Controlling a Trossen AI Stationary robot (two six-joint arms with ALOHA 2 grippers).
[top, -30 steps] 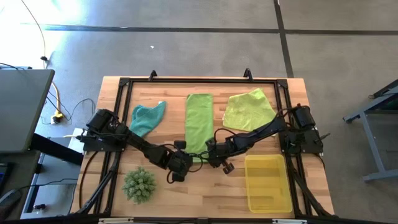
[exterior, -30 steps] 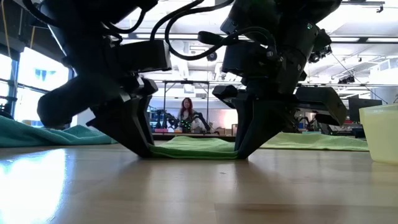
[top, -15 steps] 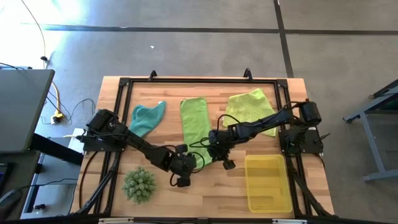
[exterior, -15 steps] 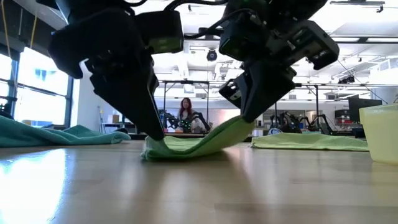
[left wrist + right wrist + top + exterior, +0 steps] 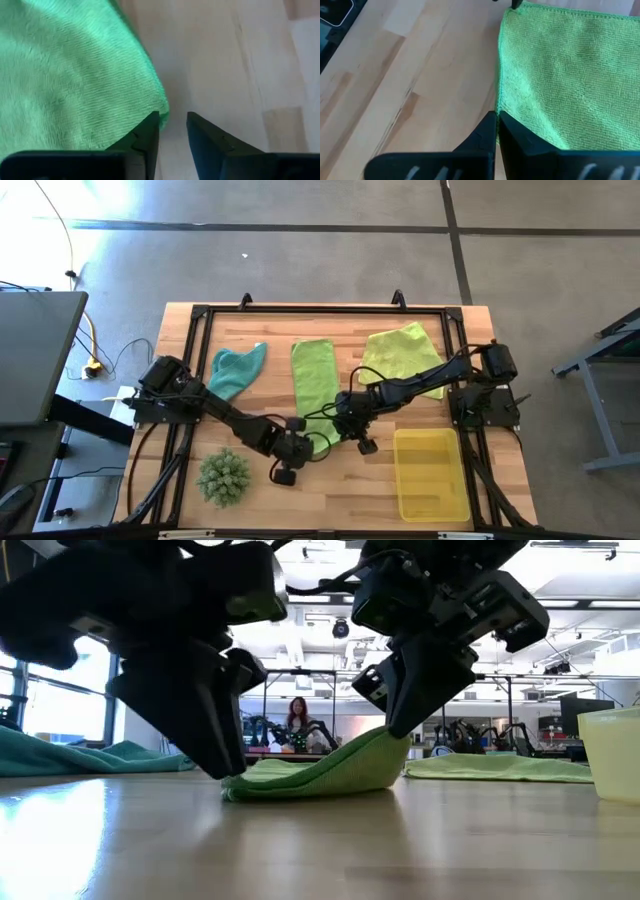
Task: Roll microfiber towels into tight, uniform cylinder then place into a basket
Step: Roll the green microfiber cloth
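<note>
My right gripper (image 5: 345,418) is pressed shut on the near right corner of the bright green towel (image 5: 313,380), holding that corner lifted off the table (image 5: 330,490) so the cloth arches up from the wood. My left gripper (image 5: 301,442) sits low at the towel's near left corner, fingers (image 5: 146,137) slightly apart with the cloth's edge just beside one of them; I cannot tell whether it grips anything. The rest of the bright green towel lies folded in a long strip running toward the far edge, mid-table. The teal towel (image 5: 236,370) lies crumpled toward the far left, the pale yellow-green towel (image 5: 400,356) spread toward the far right. The basket (image 5: 432,475) stands at the near right corner, and a spiky green ball (image 5: 223,477) sits near the near left corner.
</note>
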